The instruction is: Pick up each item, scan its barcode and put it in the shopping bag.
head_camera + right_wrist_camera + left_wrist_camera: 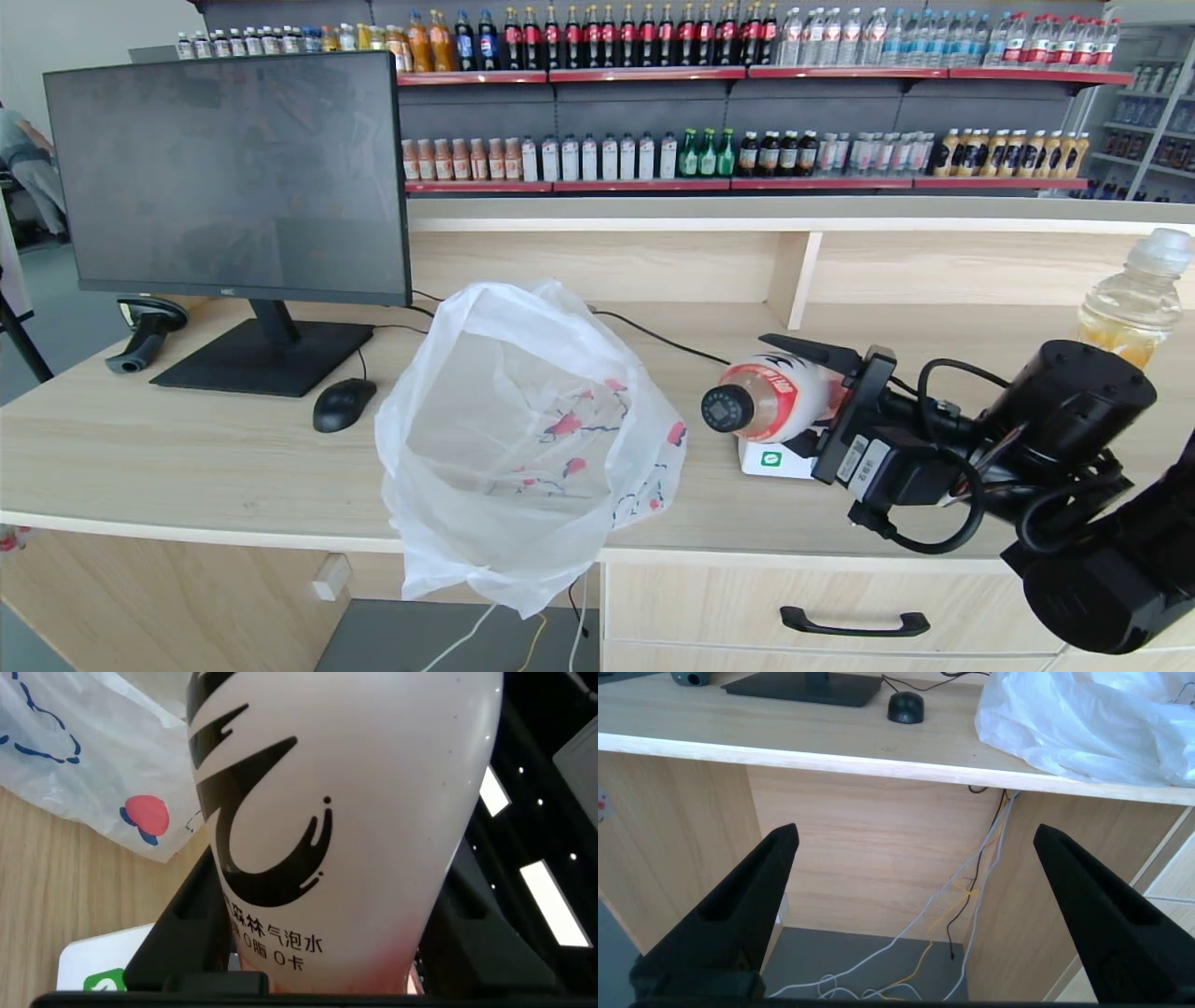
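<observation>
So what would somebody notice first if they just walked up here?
Probably the crinkly white shopping bag standing open at the front edge of the wooden counter, right in the middle. Next to it, the right gripper holds a white bottle with a red band sideways over a small white box, and a big dark monitor stands at the left.

Thin, crinkled, translucent plastic forms the shopping bag (523, 439); the counter (187, 457) shows matt pale wood grain; the bottle (775, 397) has a smooth, glossy white wrap.
</observation>
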You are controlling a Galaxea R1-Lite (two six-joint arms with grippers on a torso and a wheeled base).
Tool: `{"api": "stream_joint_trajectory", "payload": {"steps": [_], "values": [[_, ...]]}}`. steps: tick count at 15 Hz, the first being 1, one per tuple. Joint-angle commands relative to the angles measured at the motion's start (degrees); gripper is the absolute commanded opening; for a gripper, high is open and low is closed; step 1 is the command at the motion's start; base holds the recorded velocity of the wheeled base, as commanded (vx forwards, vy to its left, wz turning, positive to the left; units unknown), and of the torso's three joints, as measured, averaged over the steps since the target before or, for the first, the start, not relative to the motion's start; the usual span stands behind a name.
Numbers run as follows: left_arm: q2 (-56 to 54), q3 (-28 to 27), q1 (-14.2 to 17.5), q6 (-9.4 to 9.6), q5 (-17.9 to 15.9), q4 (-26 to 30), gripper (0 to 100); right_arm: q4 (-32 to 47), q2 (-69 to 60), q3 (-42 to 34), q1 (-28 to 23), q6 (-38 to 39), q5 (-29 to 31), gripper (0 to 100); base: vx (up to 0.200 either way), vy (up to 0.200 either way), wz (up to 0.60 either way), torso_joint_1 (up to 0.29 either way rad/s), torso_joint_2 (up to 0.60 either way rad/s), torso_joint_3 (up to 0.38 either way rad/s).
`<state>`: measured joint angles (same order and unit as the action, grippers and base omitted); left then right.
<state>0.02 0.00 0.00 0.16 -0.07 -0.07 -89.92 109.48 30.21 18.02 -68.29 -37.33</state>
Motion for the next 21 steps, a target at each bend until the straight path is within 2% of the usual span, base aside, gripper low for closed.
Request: {"api": "stream_joint_trajectory", "payload": {"steps": [1,21], "values": [[-0.02,0.00,0.00,0.02,-0.01,-0.01,100,-0.08,-0.06,-0.15,0.09,-0.26,-0.03,0,0.000,0.000,0.00,0.000,0.00,0.000],[-0.02,0.00,0.00,0.02,-0.01,-0.01,100,-0.08,-1.73,-1.73,0.18,-0.97,-0.82,0,0.000,0.000,0.00,0.000,0.00,0.000]]}}
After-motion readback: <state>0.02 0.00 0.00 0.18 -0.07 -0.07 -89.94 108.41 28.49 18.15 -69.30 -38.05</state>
